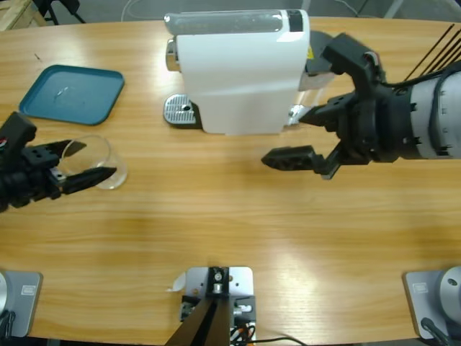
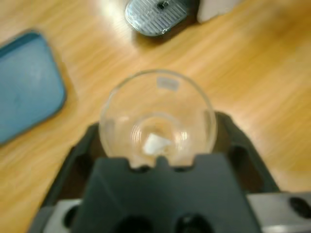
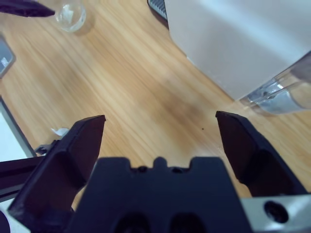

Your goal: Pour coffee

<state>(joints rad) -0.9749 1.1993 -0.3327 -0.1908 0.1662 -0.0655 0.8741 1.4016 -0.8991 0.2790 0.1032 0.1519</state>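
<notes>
A clear glass cup [image 1: 97, 155] [image 2: 158, 116] stands on the table at the left, and I see no coffee in it or anywhere else. My left gripper [image 1: 83, 162] [image 2: 159, 127] is shut on the cup, one black jaw on each side. The white coffee machine [image 1: 238, 72] [image 3: 243, 39] stands at the back middle, its metal drip tray [image 1: 180, 110] [image 2: 155, 14] to its left. My right gripper [image 1: 287, 138] [image 3: 160, 119] hangs open and holds nothing, just off the machine's right front corner. The right wrist view shows the cup [image 3: 70, 14] far off.
A teal tray [image 1: 72, 94] [image 2: 24, 92] lies at the back left, beyond the cup. A clear tank [image 3: 284, 90] sits at the machine's right side, close to my right gripper's upper jaw. Bare wood spreads between the two grippers and toward the front edge.
</notes>
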